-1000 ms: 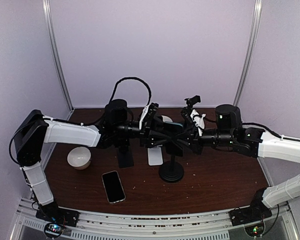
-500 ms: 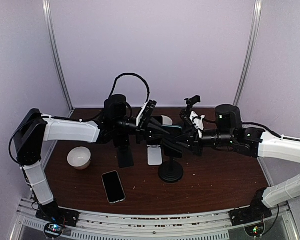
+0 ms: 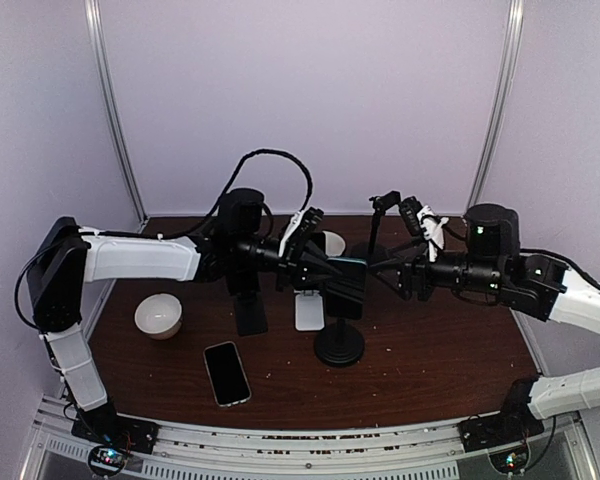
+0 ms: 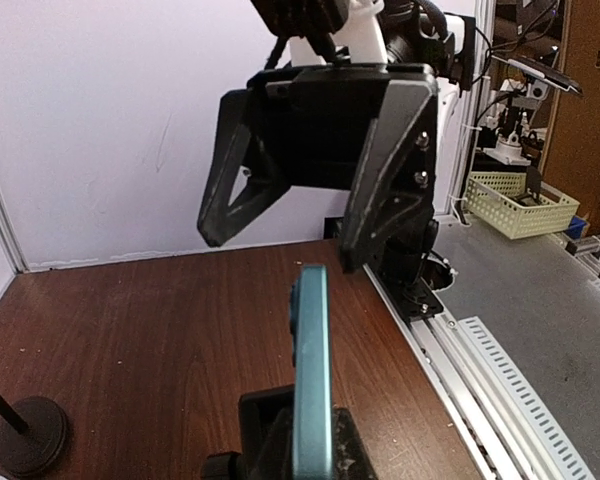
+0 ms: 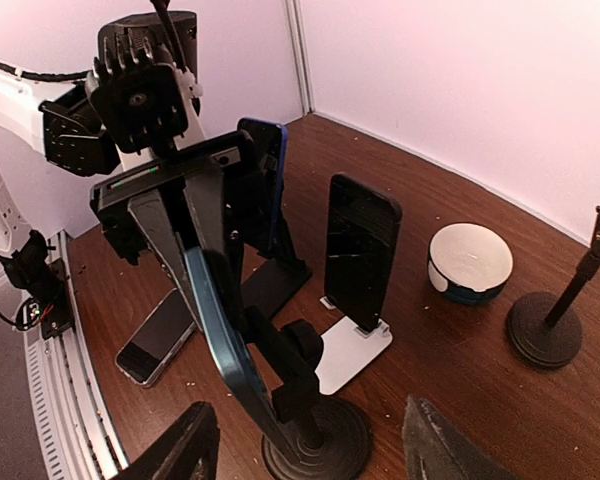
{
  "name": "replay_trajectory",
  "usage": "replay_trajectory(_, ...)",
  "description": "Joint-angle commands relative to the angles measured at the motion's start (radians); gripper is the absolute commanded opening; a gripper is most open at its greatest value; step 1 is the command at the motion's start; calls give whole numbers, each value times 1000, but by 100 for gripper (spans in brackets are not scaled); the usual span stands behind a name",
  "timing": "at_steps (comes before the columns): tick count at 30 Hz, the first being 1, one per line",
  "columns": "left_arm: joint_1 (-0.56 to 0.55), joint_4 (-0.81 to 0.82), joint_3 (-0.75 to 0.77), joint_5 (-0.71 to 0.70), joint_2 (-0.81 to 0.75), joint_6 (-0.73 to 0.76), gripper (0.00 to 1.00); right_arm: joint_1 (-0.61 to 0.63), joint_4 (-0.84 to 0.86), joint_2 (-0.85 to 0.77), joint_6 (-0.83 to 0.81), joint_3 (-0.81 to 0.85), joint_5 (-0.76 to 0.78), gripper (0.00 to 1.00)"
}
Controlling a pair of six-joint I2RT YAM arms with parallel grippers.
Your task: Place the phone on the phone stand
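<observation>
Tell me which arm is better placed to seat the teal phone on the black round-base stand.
Left. The left tool is shut on the phone, holding it at the top of the stand. The right tool is open, empty and clear of the phone.

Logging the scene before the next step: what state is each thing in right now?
left tool: shut on the teal phone
teal phone: on edge, by the round-base stand top
right tool: open, empty
black phone: propped on the white stand
blue phone: propped on a black stand
flat phone: lying on the table
white bowl: upright
</observation>
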Motion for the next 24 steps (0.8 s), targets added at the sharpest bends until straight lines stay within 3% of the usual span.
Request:
replay_trajectory(1,7,16,107,12,-27,-40,0,-4,-131,-51,158,6,119,67)
replay_trajectory(8,4,66,104,-47,-94,-114,0,-5,-302,-60,298,55,296,67)
replay_trajectory(13,5,-3,113,-163,-159,-106,0,54,-212,-111,365,-26,396,64)
replay_trajectory(17,5,-76,107,-220,-197,-120,0,213,-223,-34,335,24,645,67)
replay_trajectory(24,5,51,73,-225,-177,-209,0,237,-88,61,283,-6,649,73)
